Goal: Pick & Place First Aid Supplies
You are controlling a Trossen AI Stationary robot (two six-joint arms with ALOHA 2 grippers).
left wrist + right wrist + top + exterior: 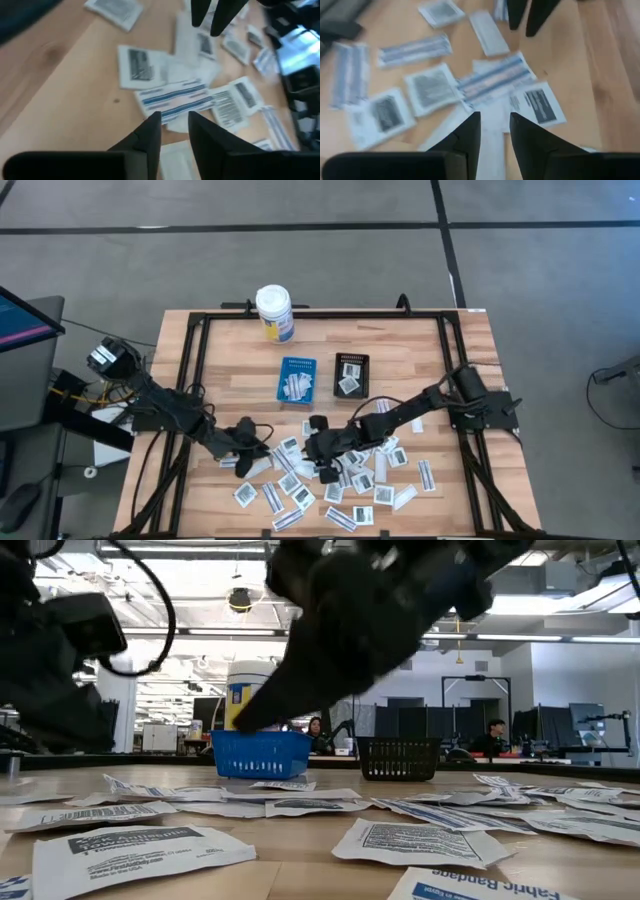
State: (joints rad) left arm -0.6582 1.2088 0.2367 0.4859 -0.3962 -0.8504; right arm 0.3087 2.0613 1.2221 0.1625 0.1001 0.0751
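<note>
Many small white paper packets (pixel 340 480) lie flat and scattered on the wooden table's near middle, some squarish with dark print, some narrow strips. My left gripper (pixel 262 452) hovers low over the pile's left edge, open, with a blue-striped packet (pixel 175 97) just ahead of its fingertips (pixel 175 120). My right gripper (pixel 318 450) faces it from the right, also open, above a white strip and a blue-striped packet (pixel 495 80) near its fingertips (pixel 495 120). Each wrist view shows the other gripper's fingers farther off. Nothing is between either pair of fingers.
A blue tray (pixel 296 378) with a few packets and a black tray (pixel 350 373) with two stand side by side beyond the pile. A white bottle with a yellow label (pixel 274 313) stands at the far edge. A black frame rail (pixel 190 370) borders the table.
</note>
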